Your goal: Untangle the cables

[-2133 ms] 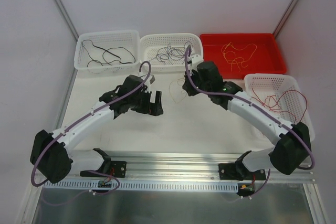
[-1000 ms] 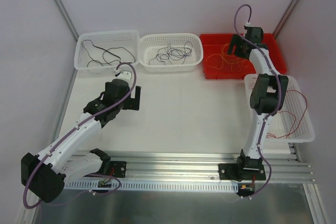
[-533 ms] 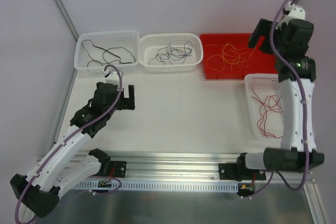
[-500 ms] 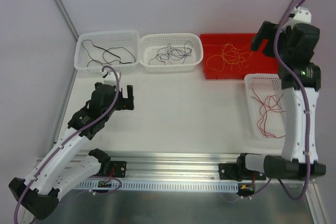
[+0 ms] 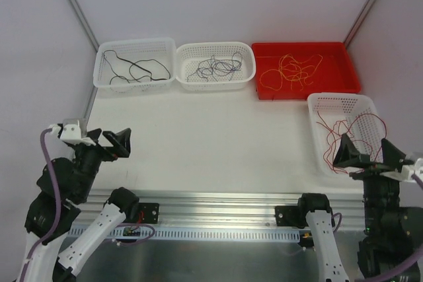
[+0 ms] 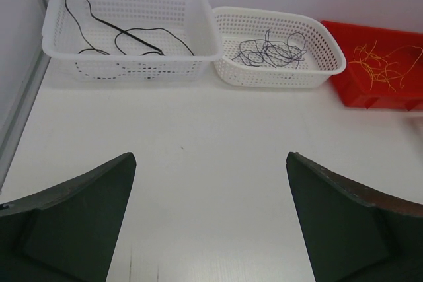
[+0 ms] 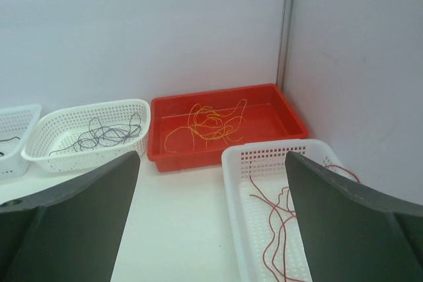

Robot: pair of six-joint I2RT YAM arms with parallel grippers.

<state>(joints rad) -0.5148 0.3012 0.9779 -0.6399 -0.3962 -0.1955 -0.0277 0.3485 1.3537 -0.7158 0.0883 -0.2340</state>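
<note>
The cables lie sorted by colour. Black cables (image 5: pixel 135 67) are in the far-left white basket (image 5: pixel 135 41). Purple-grey cables (image 5: pixel 215 67) fill the middle white basket (image 5: pixel 215 45). Orange-yellow cables (image 5: pixel 294 70) rest in the red tray (image 5: pixel 301 45), and red cables (image 5: pixel 344 130) in the right white basket (image 5: pixel 340 96), one loop hanging over its right rim. My left gripper (image 5: pixel 107 142) is open and empty, raised near the front left. My right gripper (image 5: pixel 368 153) is open and empty, above the right basket's near end.
White walls close in the table at the back and on both sides, with metal posts in the far corners. An aluminium rail (image 5: pixel 218 199) carrying both arm bases runs along the near edge.
Both arms have risen and moved apart. The right gripper left the red tray and opened wider. The left gripper stayed open.
</note>
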